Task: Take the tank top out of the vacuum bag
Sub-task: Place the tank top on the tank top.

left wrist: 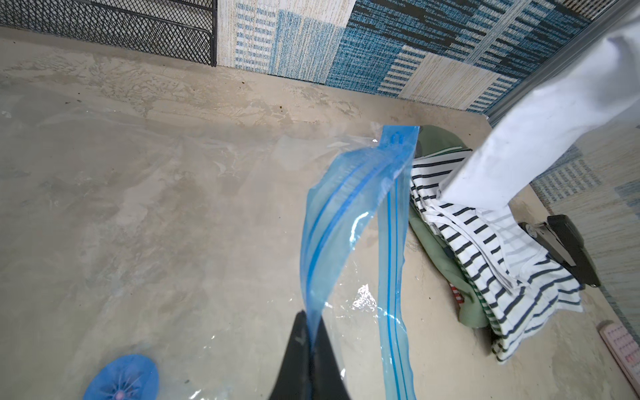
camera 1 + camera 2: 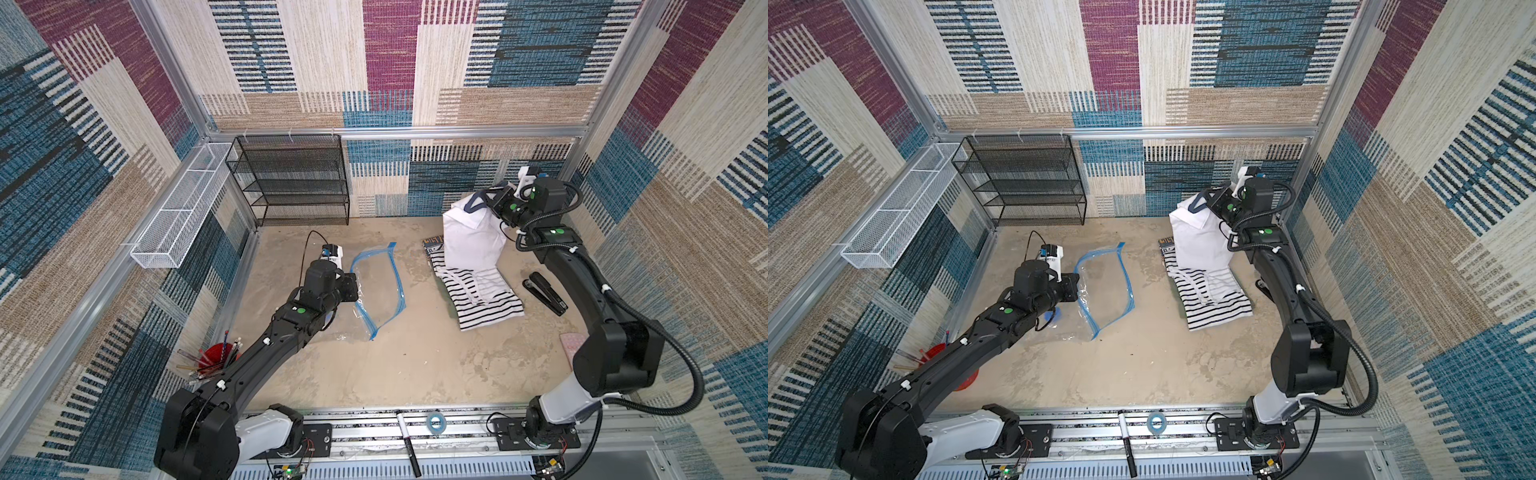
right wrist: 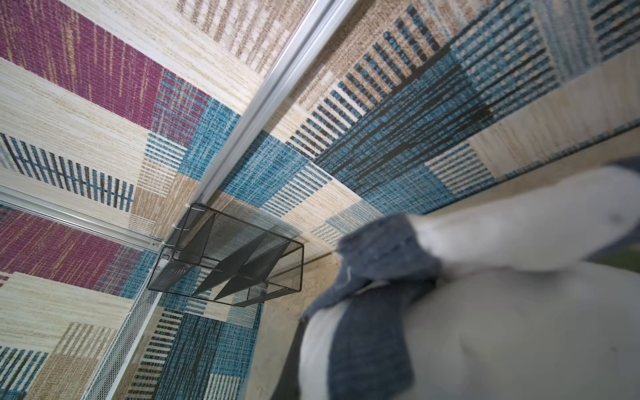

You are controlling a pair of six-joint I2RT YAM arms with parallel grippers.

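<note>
The vacuum bag (image 2: 380,286) (image 2: 1106,286) lies on the floor, clear plastic with its mouth standing open. Nothing shows inside it. My left gripper (image 2: 356,286) (image 1: 310,332) is shut on one lip of the blue zip strip (image 1: 332,221) and holds it up. The round blue valve (image 1: 121,377) sits flat near the arm. The tank top (image 2: 469,237) (image 2: 1200,245) (image 3: 519,311), white with navy trim, is outside the bag. It hangs from my right gripper (image 2: 488,203) (image 2: 1210,199), which is shut on its top edge at the back right. Its lower end rests on folded clothes.
A folded striped shirt (image 2: 482,299) lies on green cloth under the tank top, and a black stapler (image 2: 544,293) lies beside it. A black mesh shelf (image 2: 291,178) and a white wire basket (image 2: 178,208) line the back left. A red cup of pens (image 2: 214,359) stands by the left arm.
</note>
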